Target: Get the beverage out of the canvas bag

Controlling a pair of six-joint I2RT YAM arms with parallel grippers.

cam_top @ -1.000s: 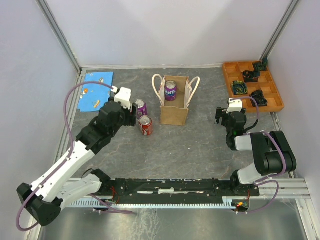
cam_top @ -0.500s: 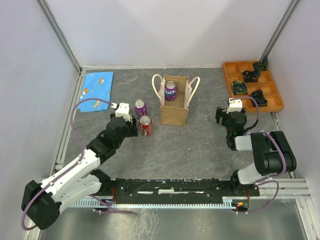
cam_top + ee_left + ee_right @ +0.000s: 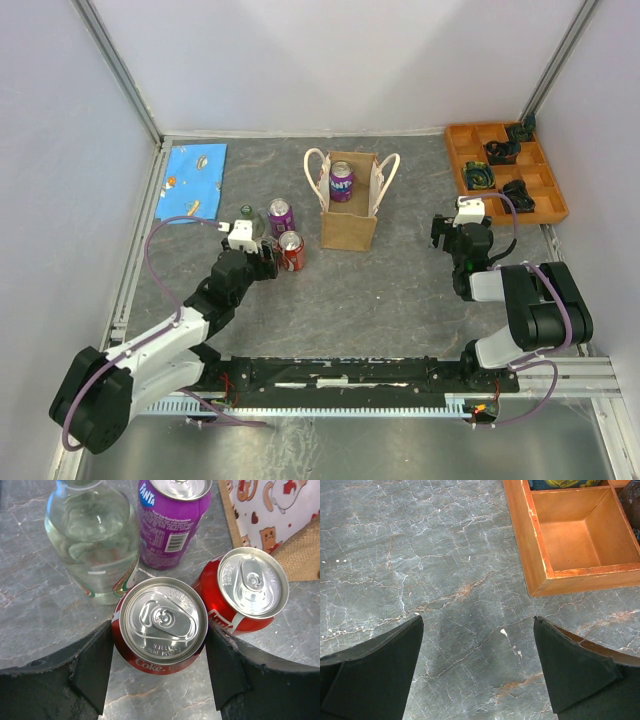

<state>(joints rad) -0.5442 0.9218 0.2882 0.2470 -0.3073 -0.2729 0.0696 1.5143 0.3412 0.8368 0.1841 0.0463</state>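
The tan canvas bag (image 3: pixel 349 225) stands upright at mid-table with cream loop handles, and a purple Fanta can (image 3: pixel 341 181) stands inside it. Its corner shows in the left wrist view (image 3: pixel 302 555). Left of the bag stand a purple can (image 3: pixel 281 214), a red can (image 3: pixel 291 250) and a clear glass bottle (image 3: pixel 247 216). My left gripper (image 3: pixel 263 258) points forward, shut on a red Coke can (image 3: pixel 161 625) that is upright at table level beside the other red can (image 3: pixel 250 592), the purple can (image 3: pixel 172 522) and the bottle (image 3: pixel 92 540). My right gripper (image 3: pixel 445 233) is open and empty above bare table (image 3: pixel 477 622).
An orange compartment tray (image 3: pixel 453 160) with dark parts sits at the back right; its corner shows near my right gripper (image 3: pixel 526 545). A blue patterned cloth (image 3: pixel 195 180) lies at the back left. Walls and metal rails close in the table.
My left arm has lowered, uncovering the glass bottle. The right arm has not moved.
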